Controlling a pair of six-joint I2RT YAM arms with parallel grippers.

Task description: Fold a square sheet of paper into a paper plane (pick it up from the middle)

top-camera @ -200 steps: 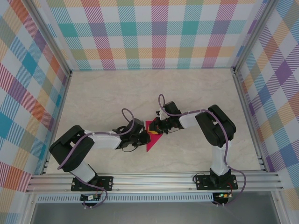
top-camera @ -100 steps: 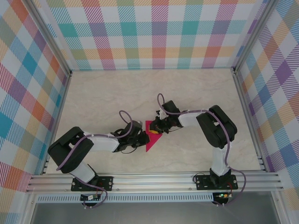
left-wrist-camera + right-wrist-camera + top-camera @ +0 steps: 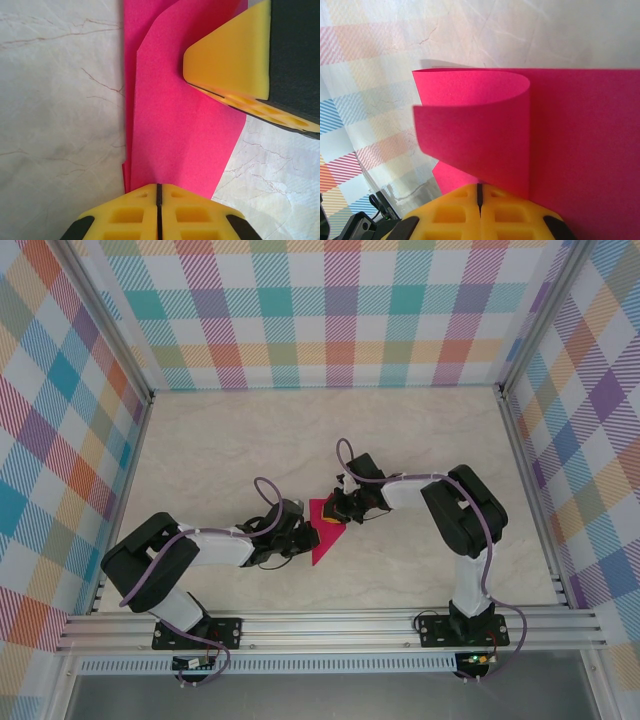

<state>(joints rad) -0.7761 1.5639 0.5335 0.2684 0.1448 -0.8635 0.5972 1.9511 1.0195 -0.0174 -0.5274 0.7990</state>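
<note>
The square sheet of paper (image 3: 322, 546) is magenta-pink and folded into a layered triangle on the marble table, between the two arms. My left gripper (image 3: 309, 532) is shut, its yellow fingertips resting on the paper's near edge (image 3: 180, 115) in the left wrist view, where the gripper (image 3: 158, 191) shows a thin closed seam. My right gripper (image 3: 336, 513) comes in from the other side; one of its yellow fingers (image 3: 232, 55) sits on the paper's far part. In the right wrist view the gripper (image 3: 479, 192) is shut at the base of a raised, curled flap (image 3: 475, 132) of the paper.
The pale marble table (image 3: 300, 440) stretches back to checkered walls. Aluminium rails run along the front (image 3: 330, 625) and posts stand at the sides (image 3: 140, 440). Both arms' elbows stand out to the sides, and purple cables loop along the arms.
The right gripper's jaws have closed fully at the paper's flap. The left arm has shifted slightly left and stays shut on the paper's edge. The paper has kept its place.
</note>
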